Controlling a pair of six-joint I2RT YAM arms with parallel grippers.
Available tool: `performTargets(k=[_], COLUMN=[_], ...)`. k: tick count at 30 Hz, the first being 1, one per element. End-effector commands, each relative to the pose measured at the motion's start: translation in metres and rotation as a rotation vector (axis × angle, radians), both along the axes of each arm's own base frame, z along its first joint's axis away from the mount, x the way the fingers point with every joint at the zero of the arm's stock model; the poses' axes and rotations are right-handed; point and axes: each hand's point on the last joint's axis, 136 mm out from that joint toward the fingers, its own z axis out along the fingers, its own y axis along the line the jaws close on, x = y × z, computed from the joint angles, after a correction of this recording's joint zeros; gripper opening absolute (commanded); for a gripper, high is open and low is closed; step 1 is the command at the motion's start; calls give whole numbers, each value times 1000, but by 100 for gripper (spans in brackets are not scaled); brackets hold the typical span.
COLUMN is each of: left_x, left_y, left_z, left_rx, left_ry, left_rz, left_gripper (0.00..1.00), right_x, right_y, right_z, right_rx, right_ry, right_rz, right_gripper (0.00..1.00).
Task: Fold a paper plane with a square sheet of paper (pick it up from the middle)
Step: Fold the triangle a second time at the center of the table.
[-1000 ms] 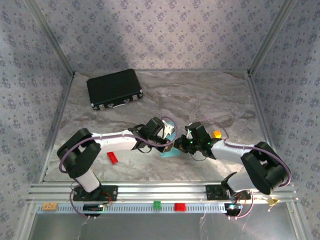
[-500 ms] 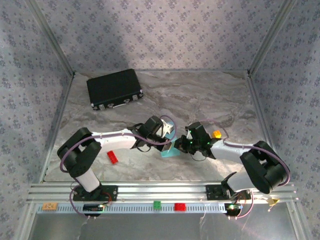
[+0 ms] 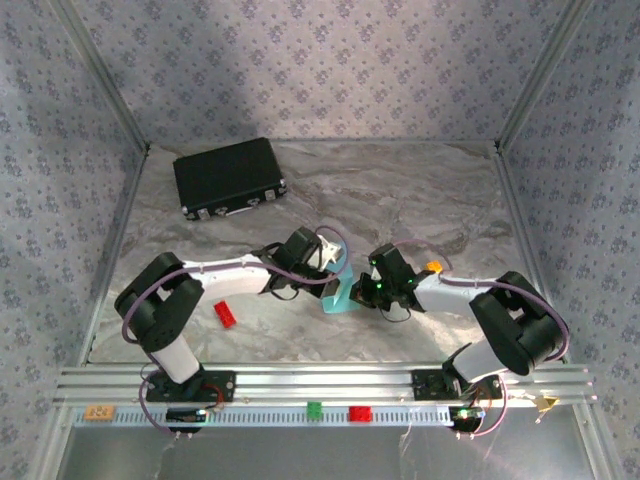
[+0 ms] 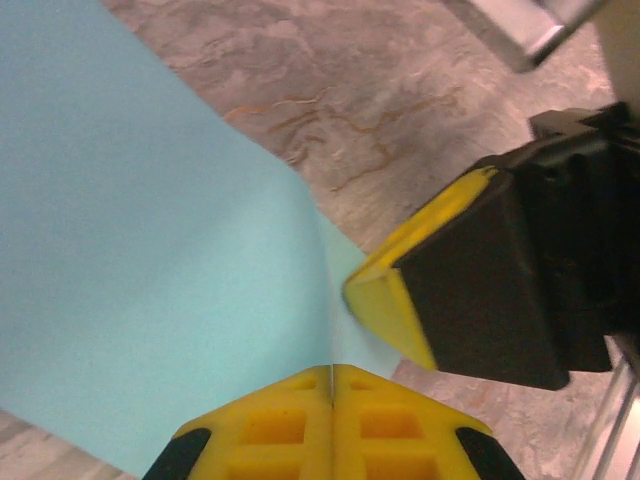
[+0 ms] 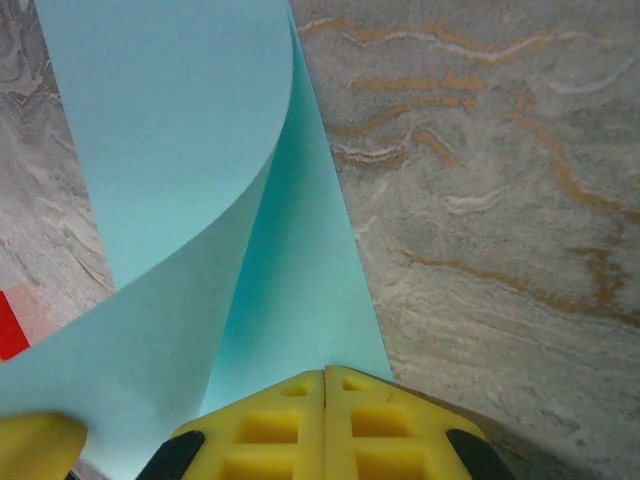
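The left gripper [image 4: 332, 374] is clamping shut on the square sheet of paper [image 4: 150, 250], its yellow pads pressing flat together where a bend in the cyan paper is meeting them. The right gripper [image 5: 327, 380] is pinching closed on the same sheet just beside it, so both are meeting over the near middle of the marble table [image 3: 420, 200]. Between them the paper is bowing into a soft curl, one layer lying towards the table and the other arching over it. It is behaving as light, floppy and easily creased. Holding it at edges or corners and pulling gently is looking wisest, since a jerk is likely to tear or crumple it. From above, the visible cyan strip is running roughly away from the arm bases. No pointed nose is showing yet.
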Motion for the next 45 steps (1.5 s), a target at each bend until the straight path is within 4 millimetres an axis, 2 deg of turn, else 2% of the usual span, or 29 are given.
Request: performTargets(k=[1, 13, 23, 29, 33, 37, 41, 45], left_x=[4, 15, 12, 7, 3, 2, 3, 4], left_y=[5, 17, 24, 22, 19, 18, 15, 14], left_z=[-11, -25, -43, -47, -46, -43, -37, -34], left_rx=[10, 52, 95, 81, 58, 43, 26, 15], left_ry=[25, 30, 59, 99, 127, 128, 129, 127], left_rz=[15, 60, 83, 80, 76, 81, 79, 80], left_gripper=[0, 0, 0, 0, 0, 0, 0, 0], right_x=[-10, -9, -7, 0, 7, 10, 12, 10], right_y=[-16, -14, -13, -5, 4, 13, 21, 23], right_z=[-16, -13, -10, 5, 22, 31, 28, 16], right_rx=[-93, -87, -81, -37, 10, 60, 85, 64], right_ry=[52, 49, 45, 3, -39, -59, -51, -24], right_rz=[-1, 2, 0, 5, 12, 13, 15, 14], right_gripper=[6, 6, 6, 7, 8, 8, 8, 8])
